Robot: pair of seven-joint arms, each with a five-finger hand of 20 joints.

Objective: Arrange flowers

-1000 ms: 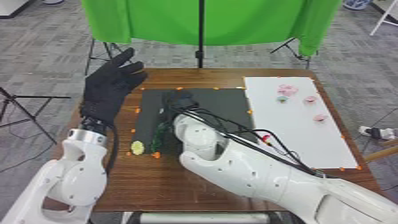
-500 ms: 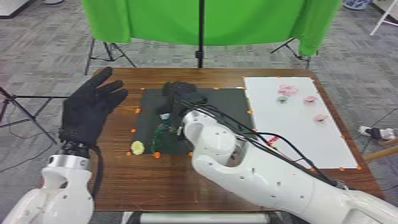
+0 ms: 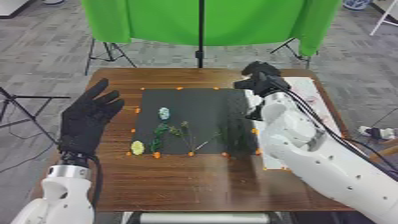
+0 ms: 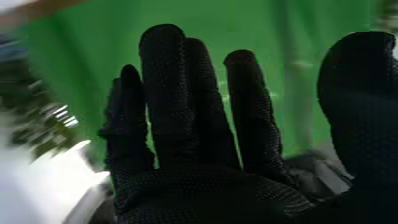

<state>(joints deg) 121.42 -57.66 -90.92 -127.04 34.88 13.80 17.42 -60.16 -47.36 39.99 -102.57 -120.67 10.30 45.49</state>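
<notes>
In the head view my right hand [image 3: 263,80] is over the far left part of the white board, with nothing visibly held. The right wrist view has that hand [image 4: 200,165] with its fingers straight and the thumb apart. My left hand [image 3: 87,120] is raised off the table's left side, fingers extended. On the black mat [image 3: 200,97] lie a pale blue flower [image 3: 163,113], green leafy stems [image 3: 160,137] and thin sprigs [image 3: 185,131]. A yellow flower [image 3: 137,147] rests by the mat's near left corner. My right hand and arm hide much of the white board [image 3: 306,92].
Orange markers [image 3: 157,155] line the mat's edges on the brown wooden table [image 3: 169,185]. Behind the table stand a green cloth [image 3: 266,25] and a black pole [image 3: 200,52].
My right hand has moved from over the mat rightward to the white board, uncovering the blue flower and stems. My left hand has shifted left and lower.
</notes>
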